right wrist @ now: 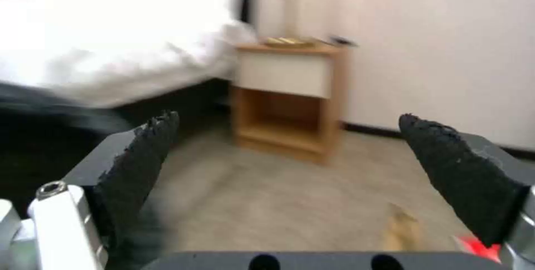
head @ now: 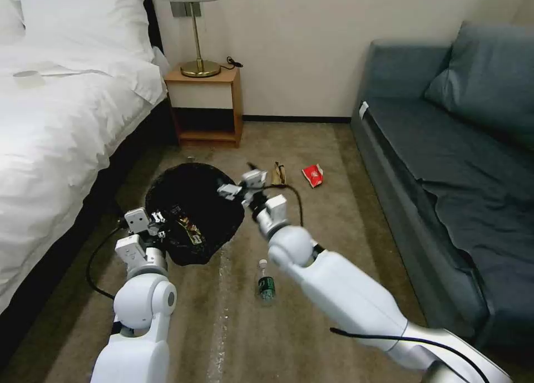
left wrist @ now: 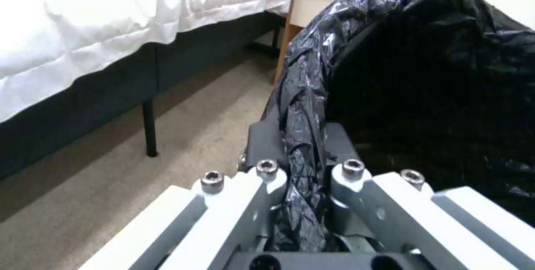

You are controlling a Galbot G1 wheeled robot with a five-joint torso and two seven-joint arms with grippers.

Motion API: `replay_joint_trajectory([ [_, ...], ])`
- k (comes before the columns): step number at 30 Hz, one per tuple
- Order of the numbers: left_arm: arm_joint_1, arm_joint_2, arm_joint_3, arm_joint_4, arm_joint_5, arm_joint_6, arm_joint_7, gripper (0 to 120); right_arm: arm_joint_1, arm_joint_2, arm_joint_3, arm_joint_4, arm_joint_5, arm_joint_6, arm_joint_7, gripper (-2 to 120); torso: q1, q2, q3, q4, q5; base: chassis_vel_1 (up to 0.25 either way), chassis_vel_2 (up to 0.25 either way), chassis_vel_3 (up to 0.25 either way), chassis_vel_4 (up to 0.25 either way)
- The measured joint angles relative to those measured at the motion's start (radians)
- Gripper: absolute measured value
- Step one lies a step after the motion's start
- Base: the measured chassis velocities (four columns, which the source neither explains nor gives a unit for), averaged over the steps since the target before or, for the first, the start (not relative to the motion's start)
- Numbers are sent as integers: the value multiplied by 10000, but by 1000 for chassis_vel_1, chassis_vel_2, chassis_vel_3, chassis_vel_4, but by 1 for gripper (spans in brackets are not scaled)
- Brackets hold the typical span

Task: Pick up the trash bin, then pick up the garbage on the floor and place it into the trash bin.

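Carpet [head: 334,166] | left gripper [left wrist: 304,153] pinches trash bin [head: 194,210] rim | right gripper [head: 240,187] spread, just beside bin

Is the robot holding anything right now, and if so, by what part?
Yes: the left gripper pinches the trash bin by its bag-covered rim. The right gripper is open, holding nothing.

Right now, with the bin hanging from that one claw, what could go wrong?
The left gripper pinches only the bag-covered rim of the trash bin, so the slick plastic might slip. The open right gripper hovers at the bin's edge and could knock it. The bottle lies below the right arm.
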Motion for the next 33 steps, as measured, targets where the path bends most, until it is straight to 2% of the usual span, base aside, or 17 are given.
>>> replay_joint_trajectory([
  [4,11,23,-93,-91,-51,-9,14,4,-169,-191,361,-461,620,-804,786,100,0,-1,0,0,0,0,0,0,0],
  [6,4,24,-121,-106,-63,-15,20,4,-244,-239,377,-526,889,-923,843,100,1,0,0,-2,0,0,0,0,0],
  [7,-29,23,-214,-126,-99,-17,36,4,-408,-302,371,-612,1500,-1097,942,100,0,0,0,-2,0,0,0,0,0],
  [10,-108,28,-450,-191,-206,-23,42,4,-693,-320,226,-708,2234,-1281,1020,100,0,0,0,0,0,0,0,0,0],
  [16,-99,40,-616,-318,-327,-15,37,4,-991,-342,-93,-885,2644,-1499,880,100,0,-1,0,0,0,0,0,0,0],
  [18,-22,9,-664,-358,-343,-11,35,4,-1295,-338,-314,-936,3057,-1917,654,100,0,0,0,0,-2,0,0,0,0],
  [25,102,-87,-632,-251,-224,-80,110,4,-1903,-380,-672,-1203,2560,-1995,125,100,0,0,0,0,-2,0,0,0,0],
  [33,46,-365,-323,-66,168,-179,132,4,-2515,-392,-840,-1449,2545,-2249,-362,100,0,0,0,-1,0,0,0,0,0],
])
